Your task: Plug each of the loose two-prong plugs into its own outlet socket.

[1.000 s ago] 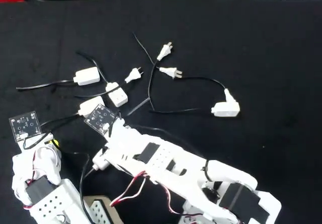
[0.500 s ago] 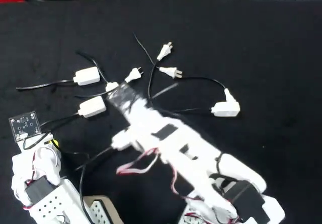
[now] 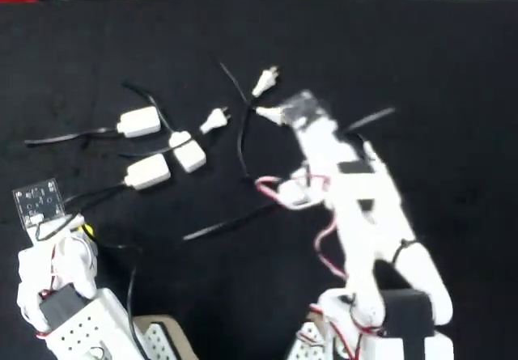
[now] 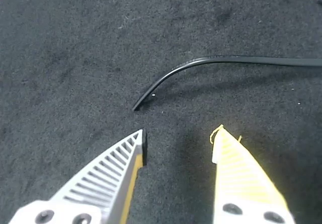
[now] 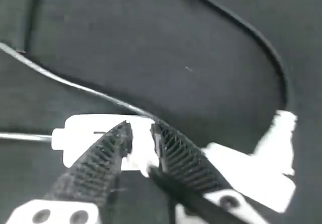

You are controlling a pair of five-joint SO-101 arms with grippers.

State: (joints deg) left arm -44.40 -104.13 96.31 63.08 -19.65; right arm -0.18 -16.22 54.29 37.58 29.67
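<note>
Three white two-prong plugs lie on the black cloth: one [image 3: 265,81] at the back, one [image 3: 214,120] to its left, one [image 3: 271,115] right beside my right gripper [image 3: 301,108]. Three white sockets [image 3: 139,121], [image 3: 188,156], [image 3: 147,171] sit at the left. In the right wrist view my right gripper [image 5: 140,131] holds a white socket block [image 5: 90,138], with another white piece [image 5: 256,176] beside it on a curving black cord [image 5: 261,48]. My left gripper [image 4: 176,138] is open over bare cloth, just short of a black cable end [image 4: 151,94].
The left arm [image 3: 57,271] stands at the table's front left corner. The black cord of the white block in my right gripper lies across the middle front. Another cable [image 3: 241,133] curls between the plugs. The cloth at the back and right is bare.
My right arm has swung from the sockets at the left across to the plugs at the middle right. A black cable has moved with it toward the back right. The left arm has kept still.
</note>
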